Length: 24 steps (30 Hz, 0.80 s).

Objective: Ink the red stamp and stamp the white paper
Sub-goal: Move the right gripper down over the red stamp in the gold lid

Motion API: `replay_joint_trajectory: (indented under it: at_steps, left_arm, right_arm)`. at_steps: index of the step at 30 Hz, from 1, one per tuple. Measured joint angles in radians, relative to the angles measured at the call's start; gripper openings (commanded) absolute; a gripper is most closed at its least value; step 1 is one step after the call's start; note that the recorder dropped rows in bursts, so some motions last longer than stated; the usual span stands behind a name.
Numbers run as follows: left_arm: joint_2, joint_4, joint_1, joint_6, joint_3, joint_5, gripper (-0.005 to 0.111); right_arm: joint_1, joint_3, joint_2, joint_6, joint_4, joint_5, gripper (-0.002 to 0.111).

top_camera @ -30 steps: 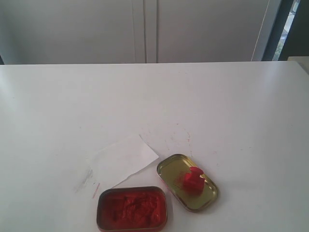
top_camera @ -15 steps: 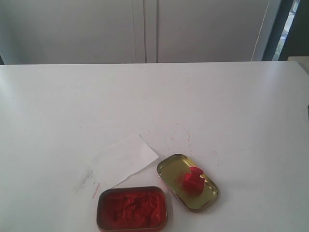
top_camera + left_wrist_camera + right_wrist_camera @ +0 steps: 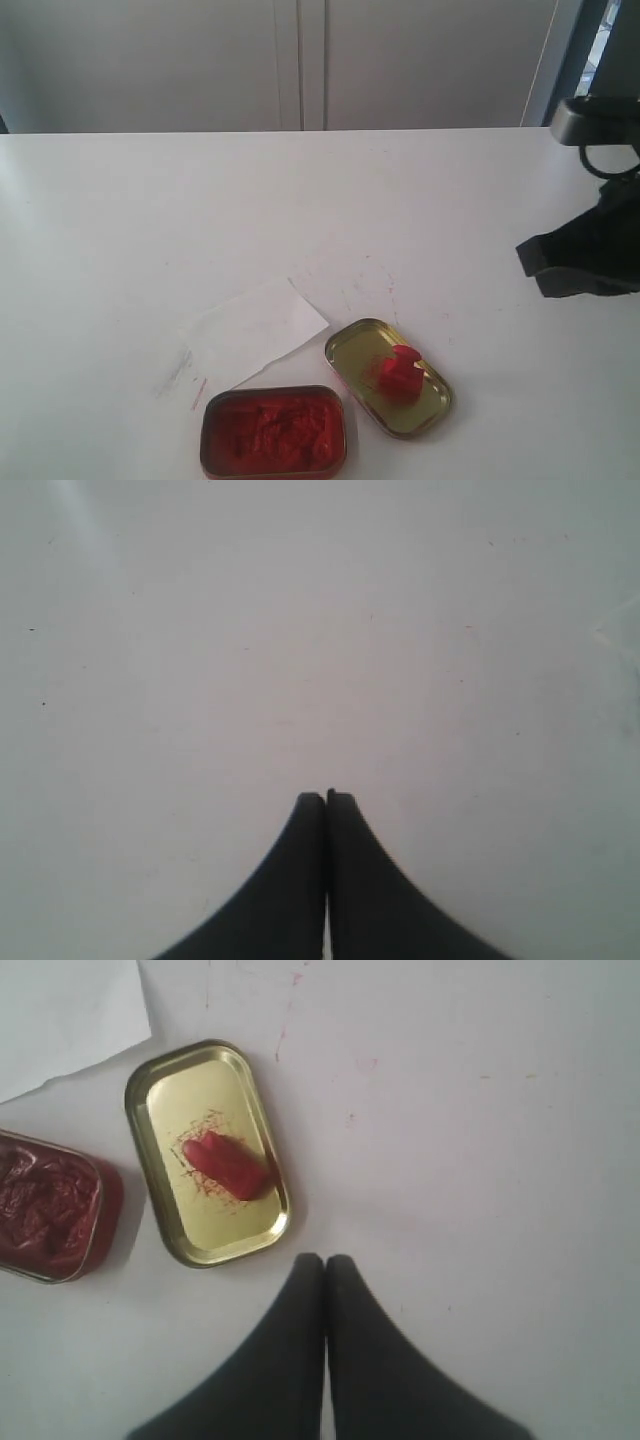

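Right gripper (image 3: 323, 1260) first: its two dark fingers are pressed flat together, nothing between them; it hangs above bare table (image 3: 300, 200), near the gold lid (image 3: 190, 1090) but clear of it. In the exterior view this arm sits well over at the right edge, apart from everything that matters. Left gripper (image 3: 326, 796), same story: fingers closed tight on nothing, only blank white tabletop beneath it (just a corner of the white paper at the right edge of its camera).

So where are we? Right at the start, by my reading; the red stamp (image 3: 228, 1168) is not picked up, not inked, and it rests inside the gold lid among red smears (upright or tipped, I cannot tell). The white paper (image 3: 255, 330) lies flat just beyond the lid's far-left corner, and I can make out no clear imprint on it. Everything is left to do: open the fingers, take the stamp by its knob, press it into the paste, press it on the paper.

Containers, then: the ink tin (image 3: 275, 390) sits open beside the lid, at the near edge, filled with lumpy red paste (image 3: 274, 432); the lid holds the stamp alone.
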Motion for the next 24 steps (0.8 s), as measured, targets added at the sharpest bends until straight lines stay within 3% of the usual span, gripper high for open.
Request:
replay_joint_trajectory:
  at_steps: [24]
  left_arm:
    - [0.000,0.000,0.000,0.000,0.000,0.000,0.000]
  right_arm:
    - [0.288,-0.153,0.254,-0.119,-0.019,-0.009,0.000]
